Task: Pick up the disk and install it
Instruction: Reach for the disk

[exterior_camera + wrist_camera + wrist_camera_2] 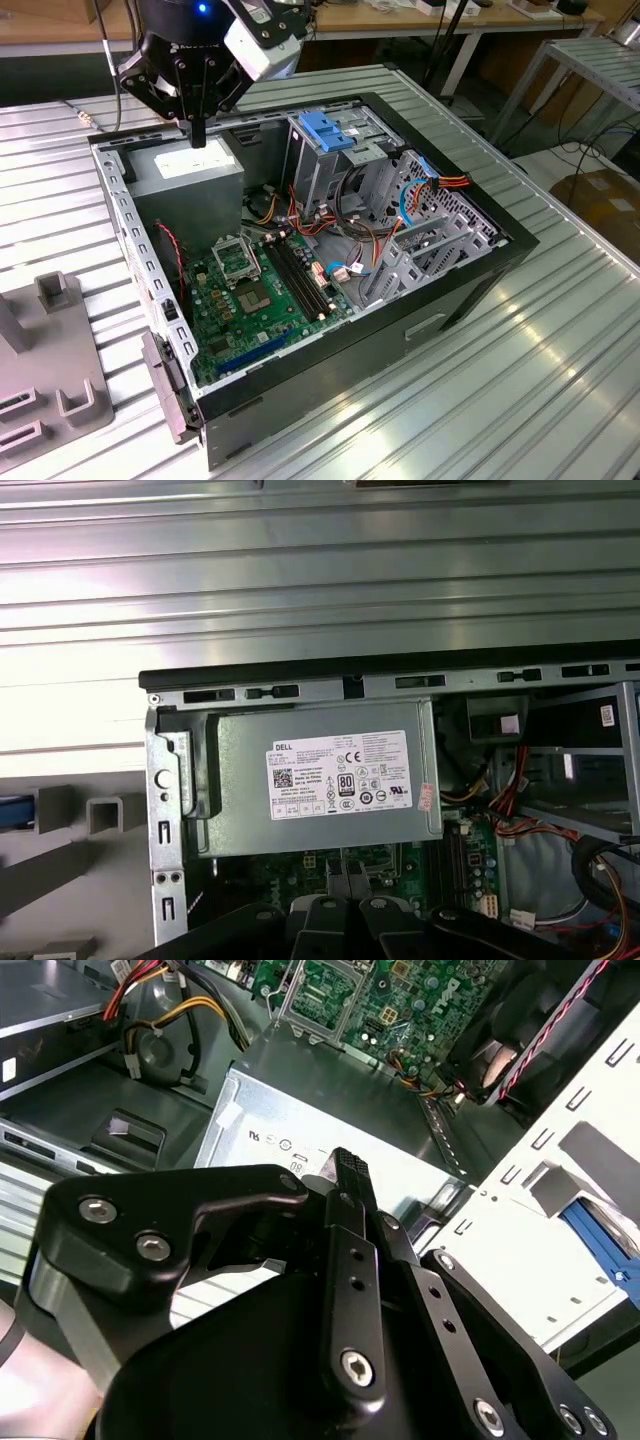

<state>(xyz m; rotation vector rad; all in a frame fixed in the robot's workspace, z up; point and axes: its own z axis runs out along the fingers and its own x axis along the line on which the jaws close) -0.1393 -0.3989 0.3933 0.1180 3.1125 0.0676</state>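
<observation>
Nearest me, a grey stand (50,370) sits on the table just outside the open case (520,240). In the first wrist view a blue edge (15,815) shows beside that stand. I take it for the disk's bracket, but I cannot make out the disk itself for sure. It is not in the claw.

Further back, the gripper (198,138) hangs over the power supply (195,175) in the far corner of the case. Its fingers are pinched together on nothing.

To my eye the work is at the reach for the disk. The arm should rise clear of the case wall (130,220) before crossing towards the stand. The claw should spread wide before it descends, then take the drive by its bare metal edges, square and centred, leaving the bracket free to seat in the cage (320,165) beyond.
</observation>
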